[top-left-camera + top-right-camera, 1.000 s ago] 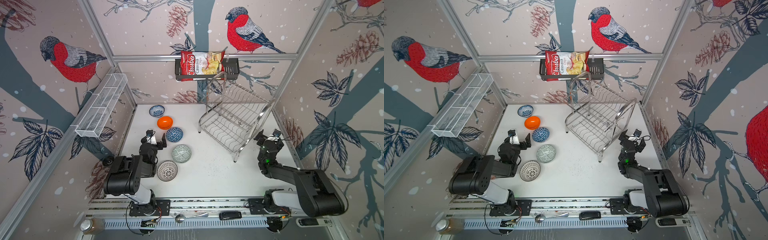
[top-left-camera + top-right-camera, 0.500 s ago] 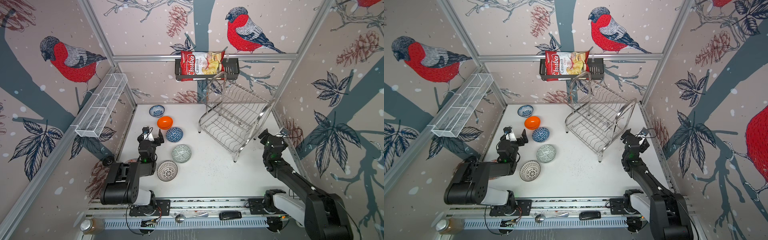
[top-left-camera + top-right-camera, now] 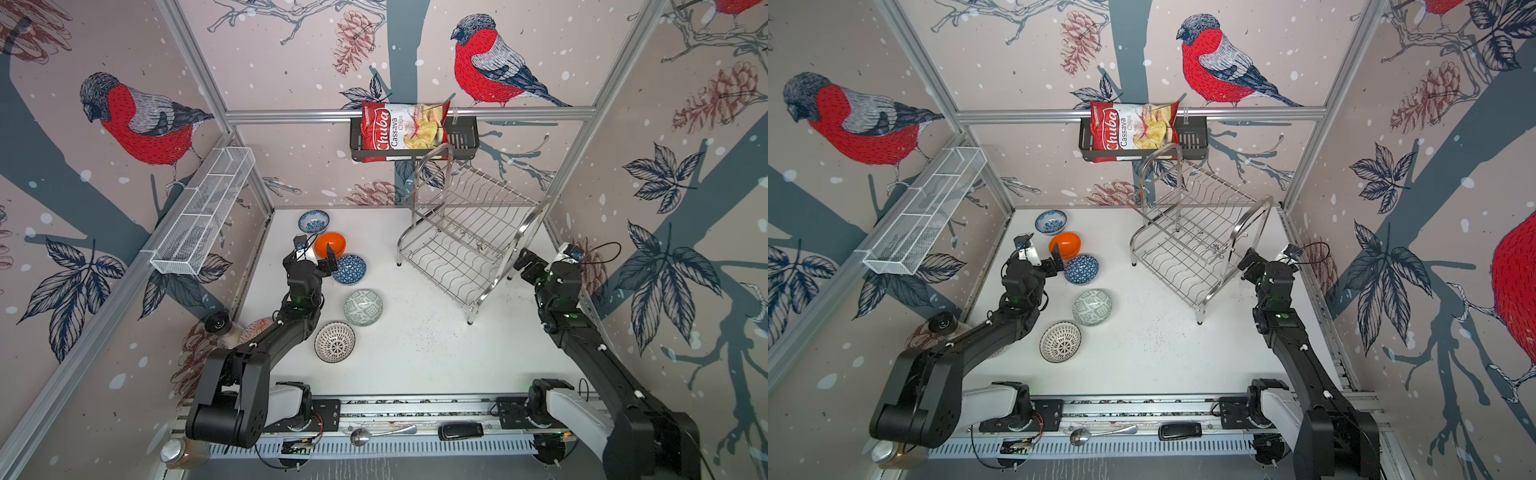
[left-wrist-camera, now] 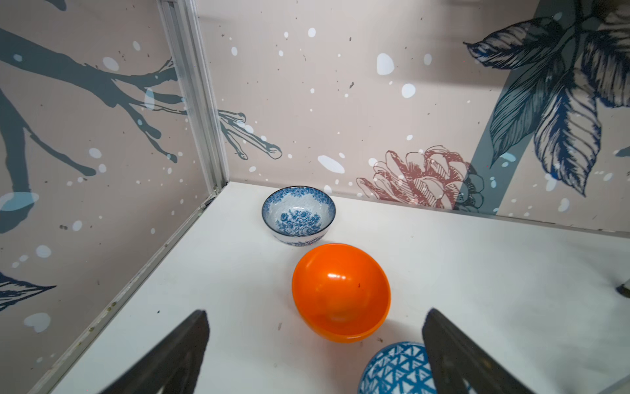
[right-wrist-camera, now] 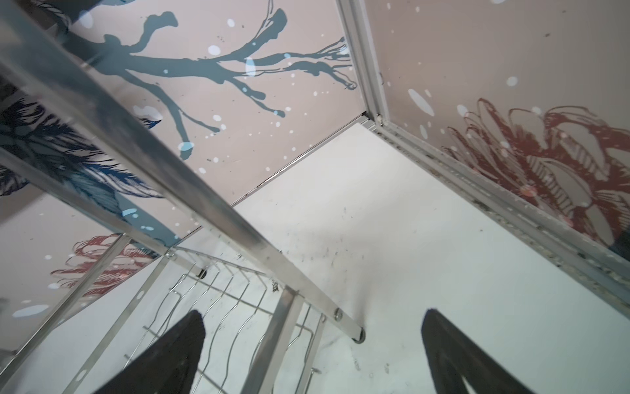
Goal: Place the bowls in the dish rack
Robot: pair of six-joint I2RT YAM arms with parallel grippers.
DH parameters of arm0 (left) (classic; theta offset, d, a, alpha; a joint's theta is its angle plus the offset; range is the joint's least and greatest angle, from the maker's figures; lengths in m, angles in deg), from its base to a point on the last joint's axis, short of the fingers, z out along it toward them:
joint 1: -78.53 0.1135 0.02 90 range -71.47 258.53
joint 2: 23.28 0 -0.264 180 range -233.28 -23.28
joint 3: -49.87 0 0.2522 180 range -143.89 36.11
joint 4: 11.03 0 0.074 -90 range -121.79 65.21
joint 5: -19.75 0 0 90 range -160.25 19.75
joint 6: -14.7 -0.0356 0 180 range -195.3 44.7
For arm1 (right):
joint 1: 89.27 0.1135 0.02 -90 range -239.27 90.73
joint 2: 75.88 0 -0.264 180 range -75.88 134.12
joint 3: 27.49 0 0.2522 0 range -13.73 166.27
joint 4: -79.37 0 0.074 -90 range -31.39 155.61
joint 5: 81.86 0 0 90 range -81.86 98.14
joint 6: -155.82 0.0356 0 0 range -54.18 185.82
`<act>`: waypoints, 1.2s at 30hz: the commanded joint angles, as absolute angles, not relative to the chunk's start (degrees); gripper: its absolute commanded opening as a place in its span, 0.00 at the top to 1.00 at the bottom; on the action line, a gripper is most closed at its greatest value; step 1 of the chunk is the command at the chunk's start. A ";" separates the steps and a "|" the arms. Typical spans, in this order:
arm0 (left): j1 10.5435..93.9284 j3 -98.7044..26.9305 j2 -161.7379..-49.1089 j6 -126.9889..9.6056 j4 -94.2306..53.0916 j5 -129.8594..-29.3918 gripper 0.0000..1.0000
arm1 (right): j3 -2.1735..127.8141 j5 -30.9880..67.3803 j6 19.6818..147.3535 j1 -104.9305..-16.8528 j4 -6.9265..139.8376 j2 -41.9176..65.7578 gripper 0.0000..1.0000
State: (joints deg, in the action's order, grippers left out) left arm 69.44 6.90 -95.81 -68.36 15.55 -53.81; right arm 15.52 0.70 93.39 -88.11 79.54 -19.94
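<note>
Steel wire and curved tube make up the dish rack [image 3: 461,249], which stands at about two o'clock on the white table [image 3: 419,365]. Five bowls sit upright on the table's other half, strung in a line from eleven o'clock down to seven, with a sixth, red-patterned one partly behind the left arm. The blue-floral bowl [image 3: 313,221] is farthest back. After it come the orange bowl [image 3: 330,244], the blue triangle bowl [image 3: 351,269], the grey-green bowl [image 3: 363,307] and the black-dotted bowl [image 3: 335,342], nearest the front rail. The orange bowl and the blue triangle bowl sit just beside each other.

The left gripper [image 4: 316,314] hovers at the orange bowl's eight o'clock side, jaws spread wide and holding nothing. In its wrist view that bowl lies just ahead, between the fingers [image 4: 184,341]. The right gripper [image 5: 314,314] is at the rack's four o'clock side, jaws likewise spread wide on nothing, with the rack's tube frame and lower wire shelf before it.

At twelve o'clock a black basket [image 3: 461,141] on the back rail holds a chips bag [image 3: 401,131]. A white mesh basket [image 3: 203,212] hangs on the wall at ten o'clock.
</note>
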 commanded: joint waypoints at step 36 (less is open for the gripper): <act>45.70 -7.26 -103.25 -62.11 8.39 -62.10 0.02 | 21.44 27.83 99.53 -97.10 79.29 -1.23 0.57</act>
